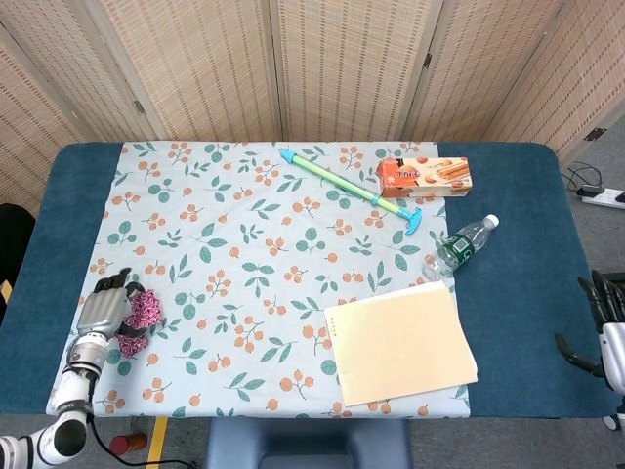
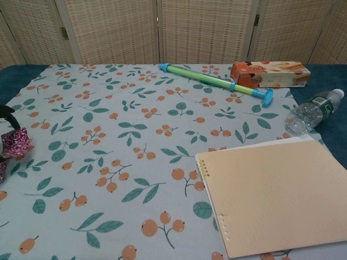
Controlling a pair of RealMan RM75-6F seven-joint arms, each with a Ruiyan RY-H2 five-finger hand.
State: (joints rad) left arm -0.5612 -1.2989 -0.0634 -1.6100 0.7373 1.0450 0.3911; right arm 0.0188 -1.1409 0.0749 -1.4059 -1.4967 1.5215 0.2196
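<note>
currently left hand (image 1: 101, 311) clutching maroon patterned pouch (image 1: 140, 315), right hand (image 1: 607, 322) fingers spread, table edge

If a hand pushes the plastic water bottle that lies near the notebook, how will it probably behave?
The water bottle lies on its side on the blue table cover, so it would probably roll if pushed across its length. It looks clear and mostly empty, so it is likely light and may dent under a firm grip. Its smooth plastic could be slippery. The notebook beside it might stop a roll.
</note>
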